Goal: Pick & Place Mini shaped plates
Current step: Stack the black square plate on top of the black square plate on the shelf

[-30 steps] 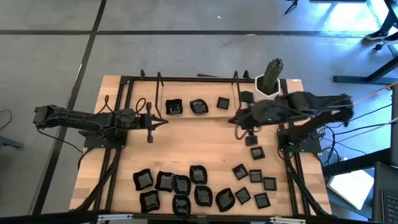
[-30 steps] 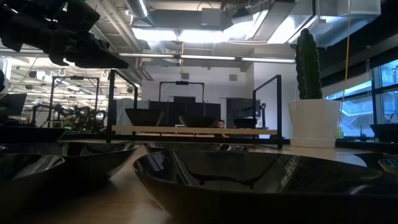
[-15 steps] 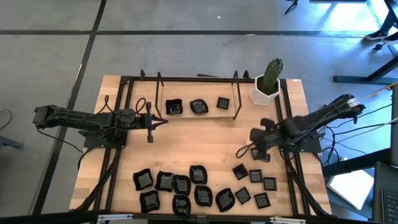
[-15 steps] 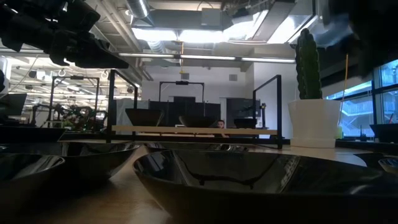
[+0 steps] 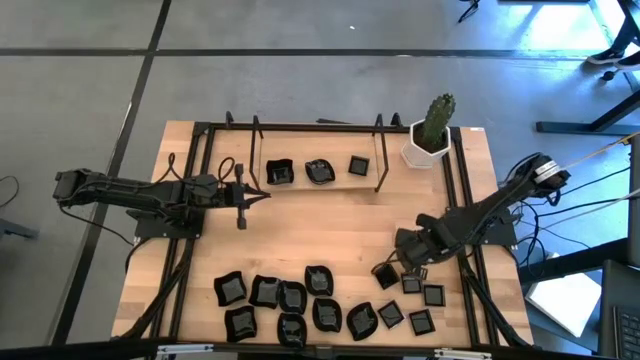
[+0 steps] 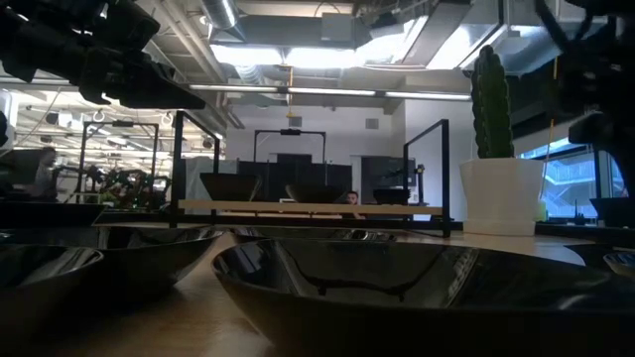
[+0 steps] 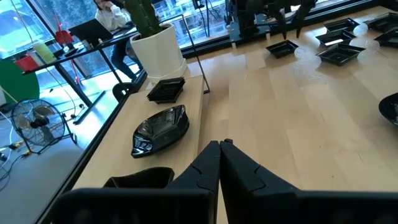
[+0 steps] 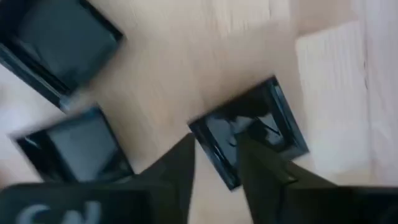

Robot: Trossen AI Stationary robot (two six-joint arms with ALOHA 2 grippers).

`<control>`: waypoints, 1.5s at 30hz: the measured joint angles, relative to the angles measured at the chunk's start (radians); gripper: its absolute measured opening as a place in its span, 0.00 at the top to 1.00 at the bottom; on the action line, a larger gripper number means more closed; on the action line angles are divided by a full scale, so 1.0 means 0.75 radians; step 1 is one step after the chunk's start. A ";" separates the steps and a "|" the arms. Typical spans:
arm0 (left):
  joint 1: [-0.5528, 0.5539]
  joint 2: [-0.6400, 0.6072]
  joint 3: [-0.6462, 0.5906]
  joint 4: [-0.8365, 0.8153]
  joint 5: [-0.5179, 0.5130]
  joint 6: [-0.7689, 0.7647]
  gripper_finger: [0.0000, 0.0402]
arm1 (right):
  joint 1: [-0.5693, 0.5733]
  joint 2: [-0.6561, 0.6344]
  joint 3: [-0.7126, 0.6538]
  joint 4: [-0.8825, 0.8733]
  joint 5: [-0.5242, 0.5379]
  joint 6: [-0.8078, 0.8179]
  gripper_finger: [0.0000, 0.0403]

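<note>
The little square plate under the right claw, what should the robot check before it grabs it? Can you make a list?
1. Right gripper over the small square plate: ok, its fingers straddle one edge in the right wrist view.
2. Fingers open enough to take that edge: ok, there is a gap between them.
3. Neighbouring square plates out of the way: no, one is close beside the left finger.
4. Fingers low enough to grip: not yet, they are still above the plate.
5. Left gripper out of the way: ok, parked shut beside the rack, far across the table.
6. Space left on the rack: ok, three plates there, with bare wood between them.
</note>
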 joint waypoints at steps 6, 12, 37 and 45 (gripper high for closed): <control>0.000 0.000 0.000 0.000 0.000 0.000 0.98 | 0.087 0.071 0.000 0.001 0.000 -0.077 0.54; 0.000 0.000 0.000 0.000 0.000 -0.001 0.99 | 0.152 0.110 0.000 0.017 0.056 -0.056 0.53; 0.000 0.000 0.000 -0.001 0.000 -0.001 0.98 | 0.180 0.292 0.005 0.009 0.134 -0.060 0.63; 0.000 0.000 0.000 -0.001 0.000 -0.001 0.99 | 0.180 0.294 0.004 0.007 0.133 -0.054 0.64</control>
